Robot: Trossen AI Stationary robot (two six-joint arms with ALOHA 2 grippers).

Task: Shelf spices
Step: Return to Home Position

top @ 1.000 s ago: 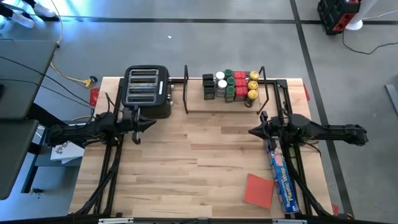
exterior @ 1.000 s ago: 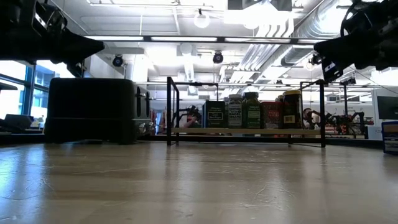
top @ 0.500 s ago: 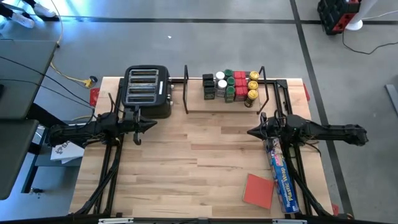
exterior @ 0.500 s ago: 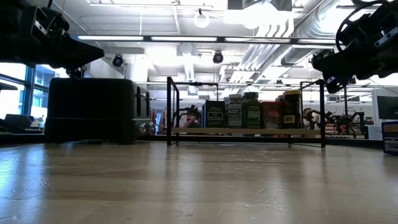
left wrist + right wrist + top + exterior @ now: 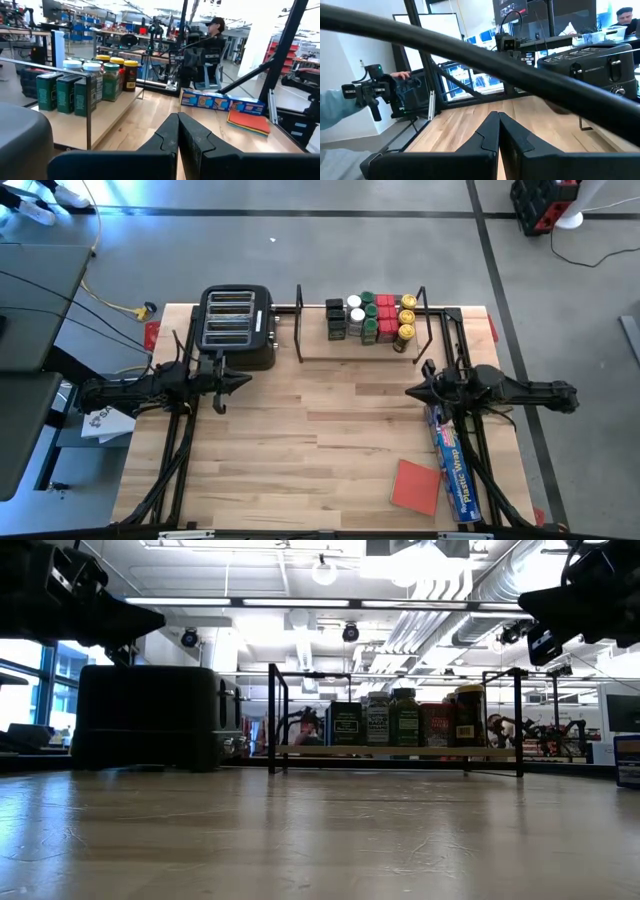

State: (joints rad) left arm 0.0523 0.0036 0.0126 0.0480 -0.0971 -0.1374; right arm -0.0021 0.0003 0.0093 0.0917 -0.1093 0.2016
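Observation:
The spices (image 5: 370, 318) stand bunched on the right half of the shelf (image 5: 335, 350), a black wire rack with a wooden base board at the table's far edge. The low view shows the jars (image 5: 405, 725) upright on the board (image 5: 400, 752). My left gripper (image 5: 245, 380) hovers shut over the table's left side, near the toaster's front, pointing level toward the right. My right gripper (image 5: 408, 392) hovers shut over the right side, pointing left, in front of the shelf's right end. Both wrist views show shut fingers (image 5: 178, 131) (image 5: 498, 129) with nothing between them.
A black toaster (image 5: 238, 328) stands left of the shelf. A long blue plastic-wrap box (image 5: 452, 465) and a flat red pad (image 5: 415, 485) lie at the near right. Bare wood stretches between the arms. People show beyond the table (image 5: 212, 40) (image 5: 335, 112).
My right gripper has drawn back a little toward the table's right edge, staying shut.

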